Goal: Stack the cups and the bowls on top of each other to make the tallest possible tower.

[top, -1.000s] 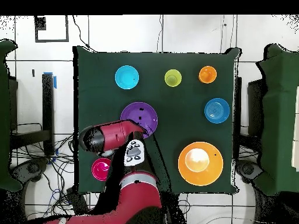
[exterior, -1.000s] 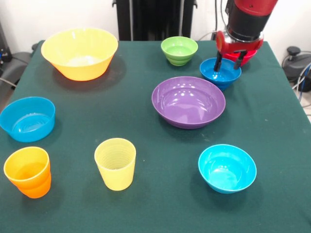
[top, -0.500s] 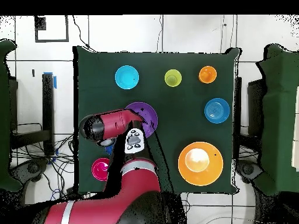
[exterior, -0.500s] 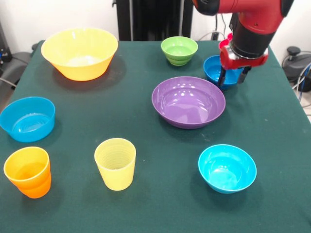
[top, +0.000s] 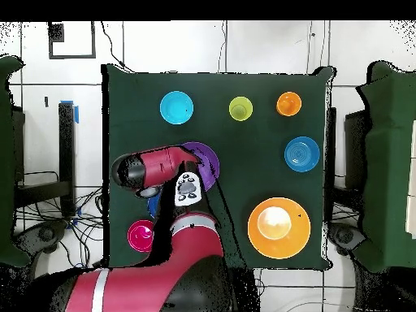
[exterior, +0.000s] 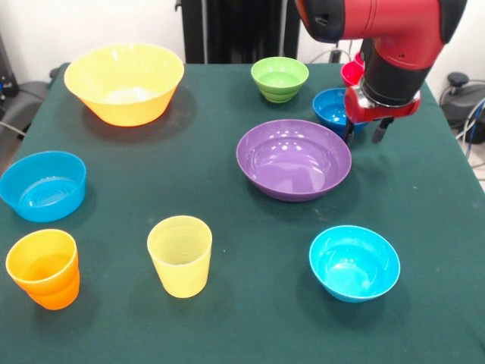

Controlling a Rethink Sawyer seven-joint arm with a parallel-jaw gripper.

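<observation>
Purple bowl (exterior: 294,158) as landmark, mid-table on the green cloth (exterior: 227,212). Gripper (exterior: 365,134) hangs just off its right rim, in front of the dark blue bowl (exterior: 333,108); its two fingers (exterior: 349,133) are spread apart, nothing between them. Red bowl (exterior: 352,72) behind the dark blue one, mostly hidden by the arm, contents cannot tell. Lime green bowl (exterior: 280,78) behind the purple one. Yellow-orange bowl (exterior: 124,82) far back-left. Cyan bowl (exterior: 354,262) in front-right. Yellow cup (exterior: 180,255) front-left, orange cup (exterior: 43,268) and light blue bowl (exterior: 42,185) further left. All apart, nothing else stacked.
</observation>
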